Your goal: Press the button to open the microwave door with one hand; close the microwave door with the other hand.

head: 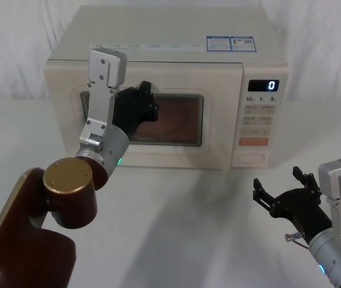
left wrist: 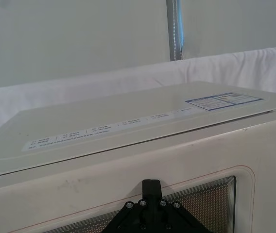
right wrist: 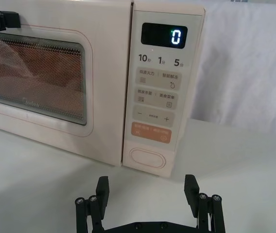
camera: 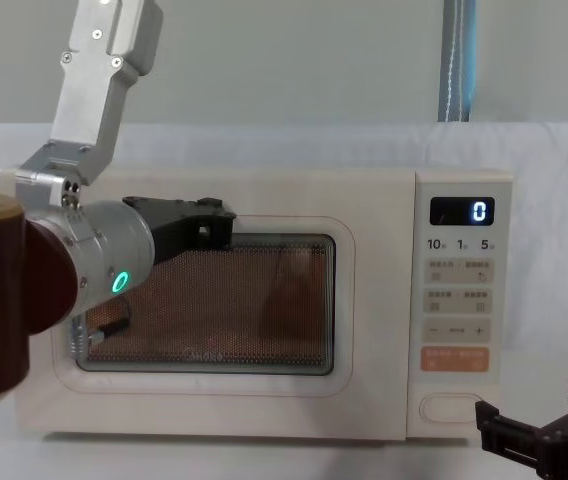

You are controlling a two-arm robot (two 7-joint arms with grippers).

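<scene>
The microwave (head: 158, 90) is set on the white table (head: 176, 228), its display reading 0. The microwave door (camera: 214, 300) is seen flush shut, the left gripper (head: 145, 96) pressed against it. The right gripper (right wrist: 147, 191) is held released before the button (right wrist: 146, 158).

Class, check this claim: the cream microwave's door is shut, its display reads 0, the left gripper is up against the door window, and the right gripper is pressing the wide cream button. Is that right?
One thing is wrong. The right gripper is not pressing the wide cream oval-cornered button; the right wrist view shows it open and short of the panel. The cream microwave door is shut, the display reads 0, and the left gripper is at the window.
</scene>
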